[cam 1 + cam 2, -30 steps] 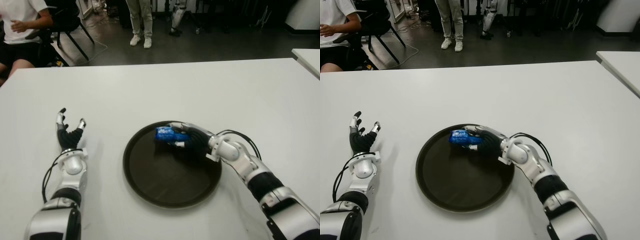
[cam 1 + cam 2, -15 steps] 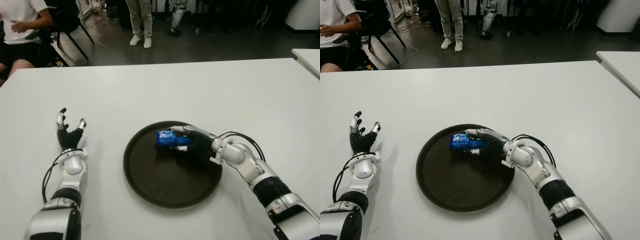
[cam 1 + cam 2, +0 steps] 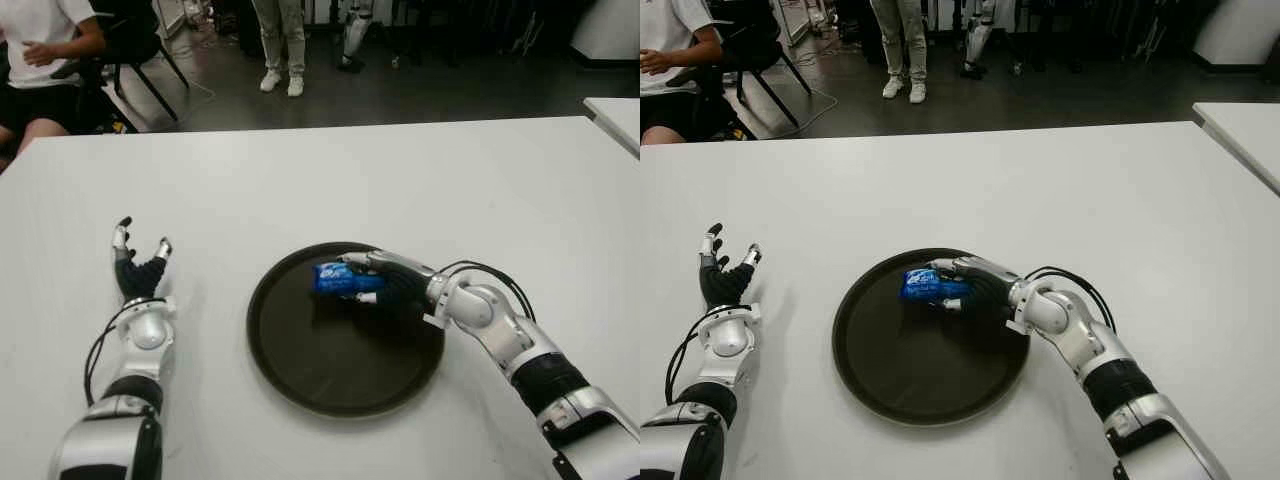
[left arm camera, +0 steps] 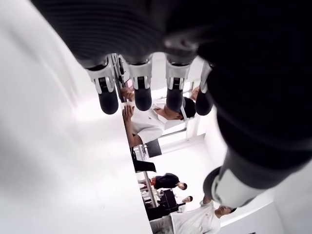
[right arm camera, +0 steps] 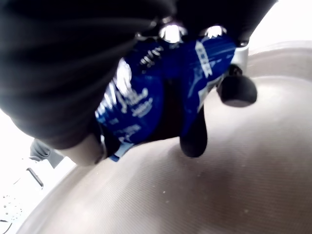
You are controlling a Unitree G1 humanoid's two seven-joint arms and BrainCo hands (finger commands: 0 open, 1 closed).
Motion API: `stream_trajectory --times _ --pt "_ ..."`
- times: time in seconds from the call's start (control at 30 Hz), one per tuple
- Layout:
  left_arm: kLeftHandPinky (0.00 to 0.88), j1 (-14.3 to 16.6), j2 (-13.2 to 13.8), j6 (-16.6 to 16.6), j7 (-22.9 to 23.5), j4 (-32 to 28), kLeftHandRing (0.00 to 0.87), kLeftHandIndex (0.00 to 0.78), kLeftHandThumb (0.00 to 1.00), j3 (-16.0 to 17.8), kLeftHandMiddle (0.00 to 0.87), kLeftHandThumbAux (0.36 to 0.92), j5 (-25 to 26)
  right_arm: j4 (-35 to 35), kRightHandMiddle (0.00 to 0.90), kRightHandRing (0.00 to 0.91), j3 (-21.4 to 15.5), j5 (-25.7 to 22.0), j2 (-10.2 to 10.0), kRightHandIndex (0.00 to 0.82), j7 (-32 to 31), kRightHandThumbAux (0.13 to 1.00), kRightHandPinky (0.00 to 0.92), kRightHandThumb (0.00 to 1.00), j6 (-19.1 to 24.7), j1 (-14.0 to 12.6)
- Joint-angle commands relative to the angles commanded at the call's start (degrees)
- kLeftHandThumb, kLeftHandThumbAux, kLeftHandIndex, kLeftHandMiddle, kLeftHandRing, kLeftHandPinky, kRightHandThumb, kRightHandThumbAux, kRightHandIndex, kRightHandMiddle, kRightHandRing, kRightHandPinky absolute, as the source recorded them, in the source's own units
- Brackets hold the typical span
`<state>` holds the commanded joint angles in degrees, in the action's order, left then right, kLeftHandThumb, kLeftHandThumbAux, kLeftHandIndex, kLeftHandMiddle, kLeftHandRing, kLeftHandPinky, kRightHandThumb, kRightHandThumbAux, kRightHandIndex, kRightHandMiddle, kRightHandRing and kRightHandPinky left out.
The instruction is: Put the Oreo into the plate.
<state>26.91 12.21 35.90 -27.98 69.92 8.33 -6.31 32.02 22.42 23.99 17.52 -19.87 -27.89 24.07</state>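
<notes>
Fingers of the right robot hand clasp the Oreo, seemingly just above the plate.

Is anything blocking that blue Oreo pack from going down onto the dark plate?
Nothing visible does. The right hand holds the Oreo pack over the far part of the plate, whose surface beneath it is bare.
</notes>
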Motion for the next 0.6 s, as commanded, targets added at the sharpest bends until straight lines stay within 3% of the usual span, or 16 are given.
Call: stream_trajectory --times 0.33,0.6 --pt "0.034 0.13 -0.12 -0.12 0.57 0.44 0.029 0.046 0.0 0.6 0.051 0.738 0.79 0.84 0.523 0.856 0.0 -0.14 -0.27 0.409 0.32 0.675 0.847 0.853 -0.64 0.22" --pt "0.031 0.04 -0.11 0.24 0.83 0.4 0.018 0.039 0.0 0.41 0.035 0.701 0.46 1.81 0.524 0.856 -0.46 -1.13 -0.73 0.408 0.6 0.675 0.851 0.853 -2.18 0.33"
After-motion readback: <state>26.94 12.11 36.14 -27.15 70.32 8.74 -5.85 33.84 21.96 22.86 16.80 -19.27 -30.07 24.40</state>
